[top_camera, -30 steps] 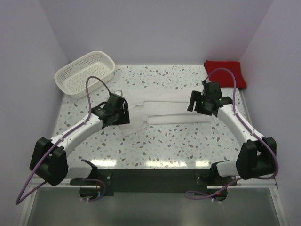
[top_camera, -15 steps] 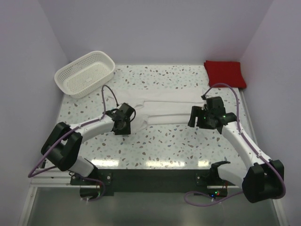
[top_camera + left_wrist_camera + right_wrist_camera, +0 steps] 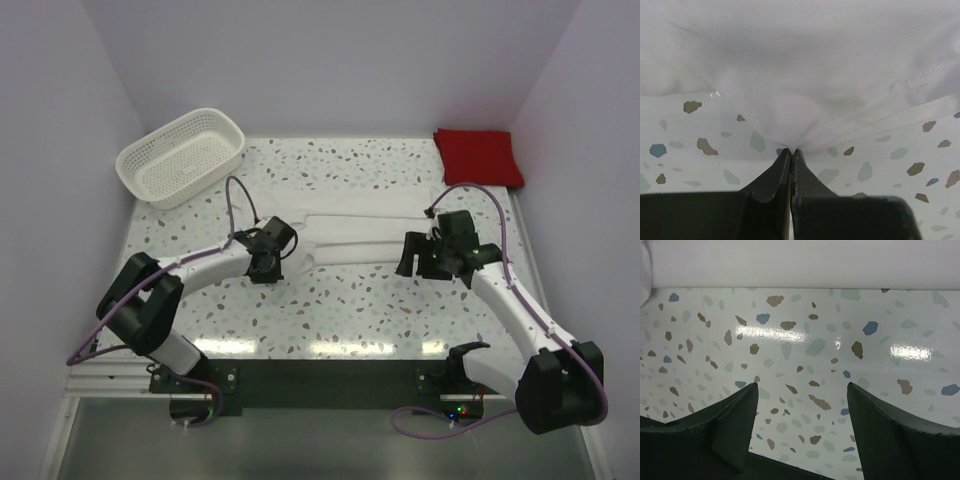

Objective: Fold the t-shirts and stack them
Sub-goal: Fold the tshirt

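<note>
1. The left pincer (image 3: 791,150) has just pressed together. A second ago it was spread above the cloth; now it pinches the near edge of the white t-shirt (image 3: 805,75).
2. The right pincer (image 3: 802,385) stays spread over the bare desk (image 3: 790,340), just short of the shirt, holding nothing.
3. So I think a fold can start only from the left side.
4. The red t-shirt (image 3: 478,157) lies folded in the far right corner, well apart.

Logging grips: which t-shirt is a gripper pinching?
The white t-shirt: the left gripper is shut on its edge. The red t-shirt lies untouched at the far right.
</note>
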